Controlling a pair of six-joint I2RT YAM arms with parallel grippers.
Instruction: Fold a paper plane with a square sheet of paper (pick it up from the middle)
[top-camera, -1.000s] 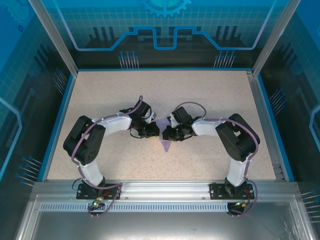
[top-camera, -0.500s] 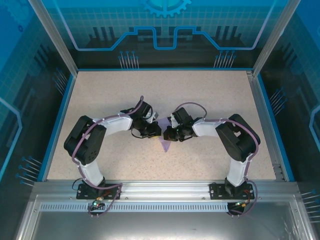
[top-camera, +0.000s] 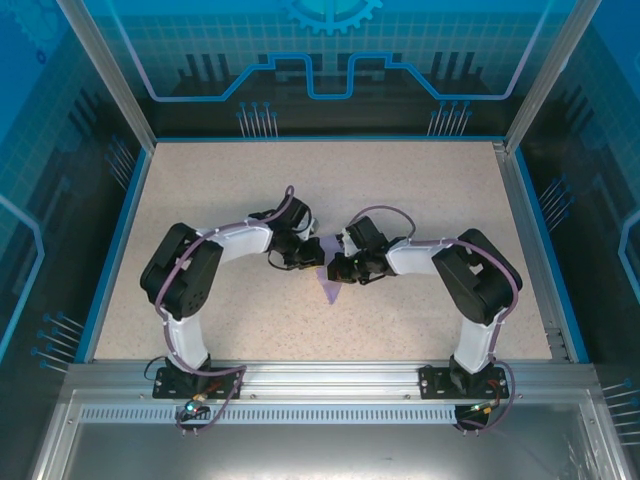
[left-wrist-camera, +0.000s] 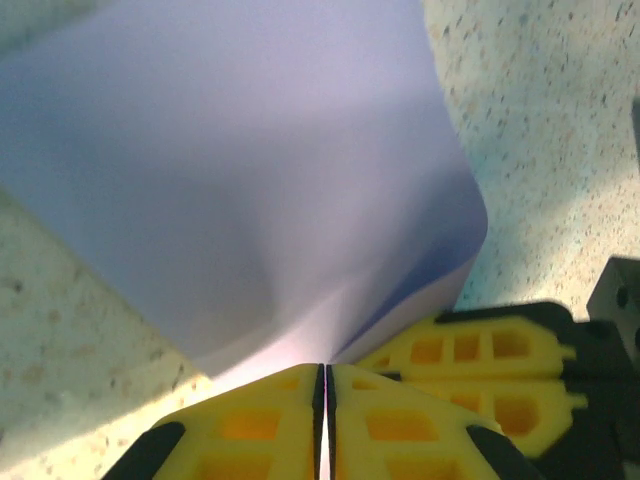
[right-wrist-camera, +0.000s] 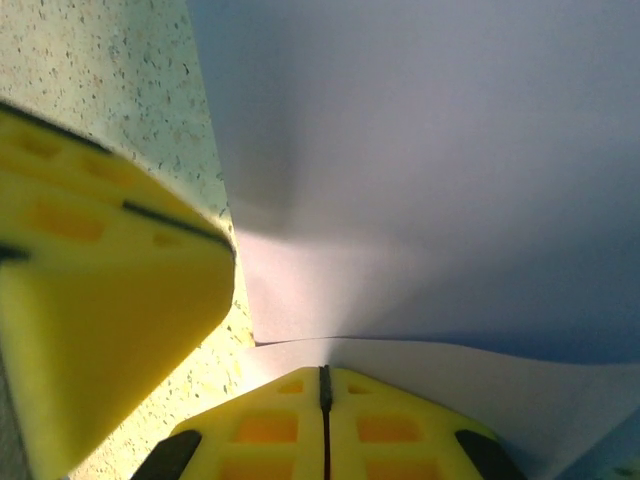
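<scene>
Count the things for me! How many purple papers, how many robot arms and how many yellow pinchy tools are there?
lavender paper sheet: 1
robot arms: 2 (left arm, right arm)
yellow-fingered tools: 2 (left tool, right tool), both pinched shut on the paper
total: 5

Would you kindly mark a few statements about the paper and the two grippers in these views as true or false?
1. The left gripper is shut on the square sheet of paper. True.
2. The right gripper hangs open above the paper. False: it is shut on the paper's edge.
3. The paper is green. False: it is lavender-purple.
4. The two grippers meet near the middle of the table. True.
</scene>
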